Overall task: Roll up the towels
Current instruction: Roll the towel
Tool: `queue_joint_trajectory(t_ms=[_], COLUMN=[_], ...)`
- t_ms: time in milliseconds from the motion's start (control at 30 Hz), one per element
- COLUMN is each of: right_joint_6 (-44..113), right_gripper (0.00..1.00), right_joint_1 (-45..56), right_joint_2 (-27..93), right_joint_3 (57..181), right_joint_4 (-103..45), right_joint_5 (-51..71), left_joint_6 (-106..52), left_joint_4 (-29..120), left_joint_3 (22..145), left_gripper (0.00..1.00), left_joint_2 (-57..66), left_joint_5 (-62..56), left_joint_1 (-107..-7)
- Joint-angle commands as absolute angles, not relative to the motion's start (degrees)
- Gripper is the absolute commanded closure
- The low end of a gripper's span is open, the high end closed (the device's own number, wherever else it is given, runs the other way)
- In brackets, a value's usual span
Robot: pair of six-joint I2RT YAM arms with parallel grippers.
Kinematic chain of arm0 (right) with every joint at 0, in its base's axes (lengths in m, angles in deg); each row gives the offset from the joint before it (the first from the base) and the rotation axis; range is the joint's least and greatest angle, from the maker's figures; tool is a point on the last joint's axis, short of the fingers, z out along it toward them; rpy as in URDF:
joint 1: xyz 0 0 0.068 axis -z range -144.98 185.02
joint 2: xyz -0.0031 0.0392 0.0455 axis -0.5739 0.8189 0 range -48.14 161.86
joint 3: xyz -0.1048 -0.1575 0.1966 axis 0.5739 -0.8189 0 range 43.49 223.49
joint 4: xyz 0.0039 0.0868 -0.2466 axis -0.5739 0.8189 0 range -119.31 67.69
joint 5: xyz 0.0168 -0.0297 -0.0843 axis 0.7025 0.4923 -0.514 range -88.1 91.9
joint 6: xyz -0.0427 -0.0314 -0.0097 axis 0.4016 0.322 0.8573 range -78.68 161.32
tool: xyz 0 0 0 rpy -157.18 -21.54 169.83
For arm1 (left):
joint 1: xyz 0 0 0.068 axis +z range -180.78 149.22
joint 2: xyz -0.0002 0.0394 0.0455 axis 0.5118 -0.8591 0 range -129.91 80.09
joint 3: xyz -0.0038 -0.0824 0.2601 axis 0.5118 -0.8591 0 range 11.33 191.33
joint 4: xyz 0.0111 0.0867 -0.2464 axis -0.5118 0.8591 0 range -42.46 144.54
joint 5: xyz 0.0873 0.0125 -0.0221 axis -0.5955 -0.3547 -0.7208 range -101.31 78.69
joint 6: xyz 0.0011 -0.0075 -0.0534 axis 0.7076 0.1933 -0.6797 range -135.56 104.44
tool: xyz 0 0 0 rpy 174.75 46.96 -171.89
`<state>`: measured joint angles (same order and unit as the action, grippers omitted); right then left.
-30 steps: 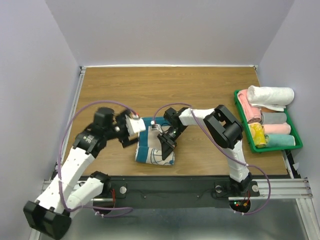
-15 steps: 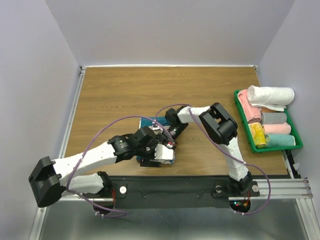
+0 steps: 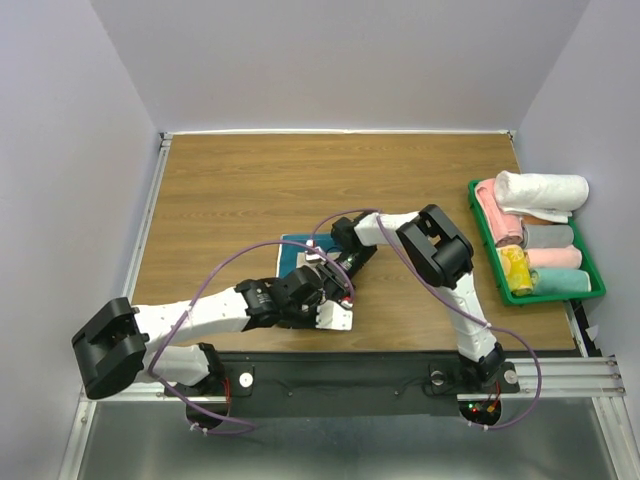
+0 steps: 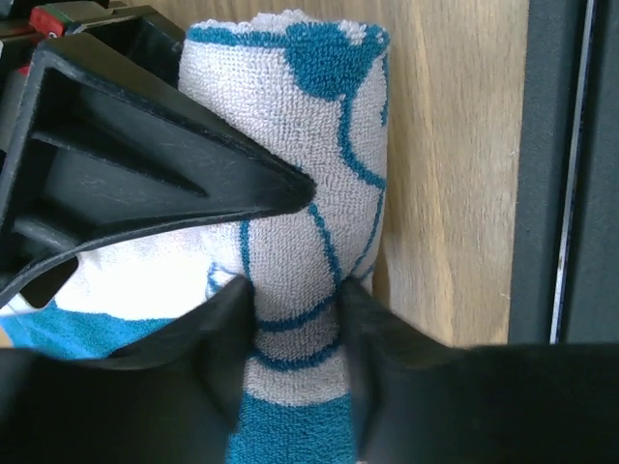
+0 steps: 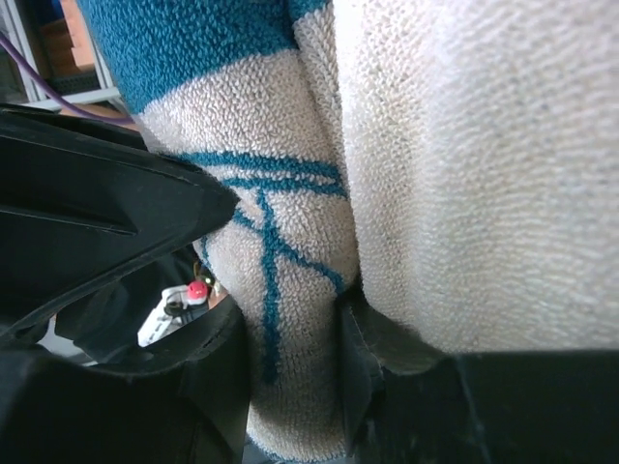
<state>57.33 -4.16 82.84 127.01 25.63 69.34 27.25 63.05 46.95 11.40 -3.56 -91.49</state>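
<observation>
The teal-and-cream terry towel [image 4: 334, 135], partly rolled, lies at the near edge of the wooden desk [image 3: 300, 180]. Your left tool [image 4: 295, 300] and right tool [image 5: 290, 329] are both clamped on the roll. Turn them together, with even tension.

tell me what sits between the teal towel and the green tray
In the top view, only the right arm's elbow over bare wooden table lies between towel and tray.

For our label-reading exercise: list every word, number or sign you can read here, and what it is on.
None can be read.
On the towel: only teal strokes and patches, no whole letters.
On the rolls in the green tray: no print visible.
</observation>
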Motion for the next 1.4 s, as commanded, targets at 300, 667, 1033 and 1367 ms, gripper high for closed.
queue_joint_trajectory(t_ms=[300, 667, 1033, 1367], right_joint_6=[55.47, 54.24, 54.32, 57.39], right_gripper=[0.48, 0.46, 0.36, 0.09], right_joint_1=[3.46, 6.37, 9.96, 23.15], right_joint_2=[83.18, 80.71, 71.85, 52.17], right_joint_3=[125.23, 125.4, 130.68, 126.29], right_joint_4=[23.87, 23.69, 23.69, 21.6], right_joint_5=[65.18, 65.8, 63.34, 55.89], left_joint_6=[25.31, 28.82, 39.63, 39.29], left_joint_4=[75.31, 82.34, 92.53, 99.75], left_joint_3=[46.92, 51.05, 62.73, 75.22], left_gripper=[0.98, 1.0, 1.0, 0.98], left_joint_2=[10.22, 5.39, -10.08, -26.15], left_joint_5=[-2.61, 4.33, 19.01, 26.92], left_joint_1=[-89.32, -86.51, -74.64, -67.62])
